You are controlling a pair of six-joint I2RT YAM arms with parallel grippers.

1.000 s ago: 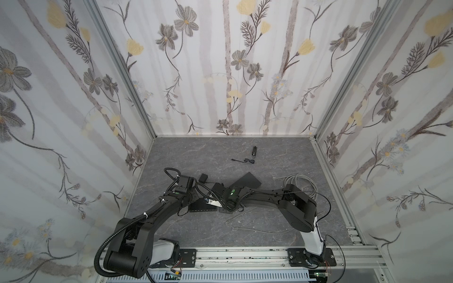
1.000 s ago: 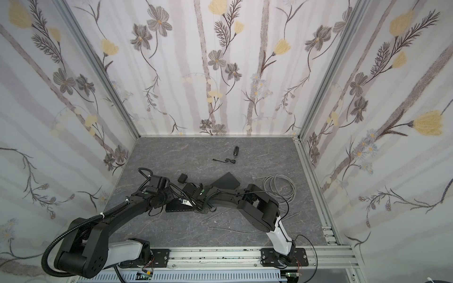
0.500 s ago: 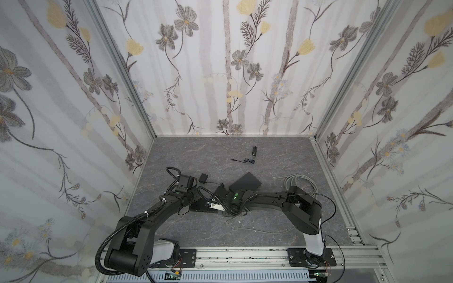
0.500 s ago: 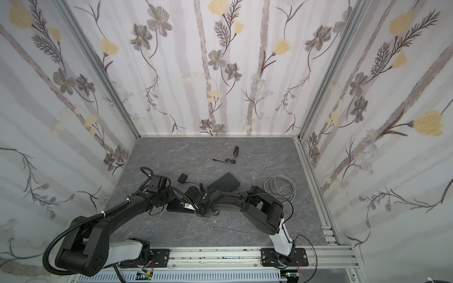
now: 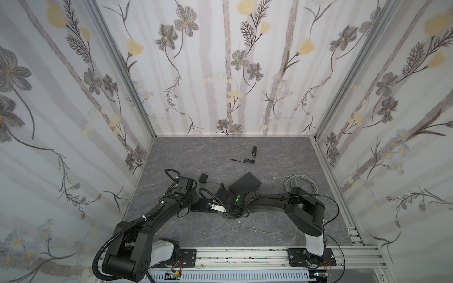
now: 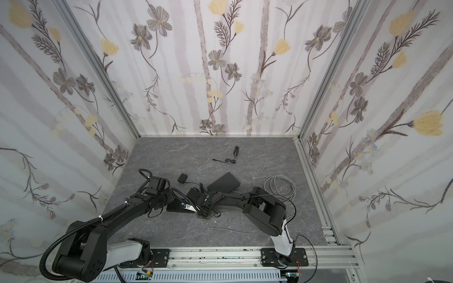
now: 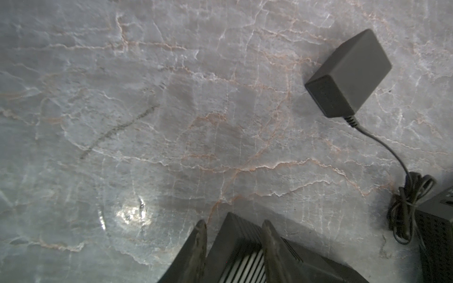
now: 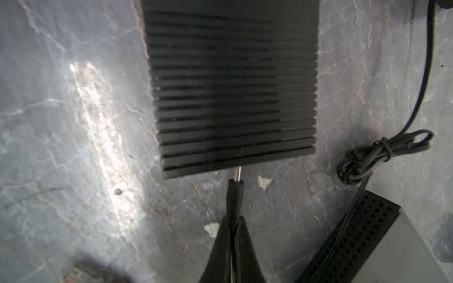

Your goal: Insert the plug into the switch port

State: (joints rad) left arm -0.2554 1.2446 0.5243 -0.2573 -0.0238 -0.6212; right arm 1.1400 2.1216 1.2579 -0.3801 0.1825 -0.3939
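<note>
Left wrist view, entry one: my left claw (image 7: 234, 223). Its fingers (image 7: 199, 247) stand part-way apart, astride one corner of the switch (image 7: 235, 247). I cannot tell whether the pads press on it. The switch is a black box with a ribbed top, lying flat on the grey marbled floor (image 7: 147, 122).

Entry two: power adapter (image 7: 348, 73), a black block on the floor, well apart from my fingers. Its thin cord runs to a tied cord bundle (image 7: 407, 203), which lies just beside a perforated box (image 7: 436, 235).

Entry three, in a top view: the switch (image 5: 203, 208) lies near the front middle of the floor, between my two arms. The adapter (image 5: 203, 177) sits behind it.

Entry four, right wrist view: plug (image 8: 234, 196), a black barrel with a bright metal tip. The tip meets the near edge of the switch (image 8: 232, 85). That edge hides the port, so I cannot tell how far the tip is in.

Entry five: my right claw (image 8: 234, 221), pinched narrow on the rear of the plug. The cord bundle (image 8: 377, 152) and the perforated box (image 8: 355, 245) lie close by.

Entry six, in a top view: the perforated box (image 5: 245, 183) lies behind my right wrist. A grey cable coil (image 5: 300, 181) lies further right, and a thin grey wire (image 5: 264, 230) runs along the front.
</note>
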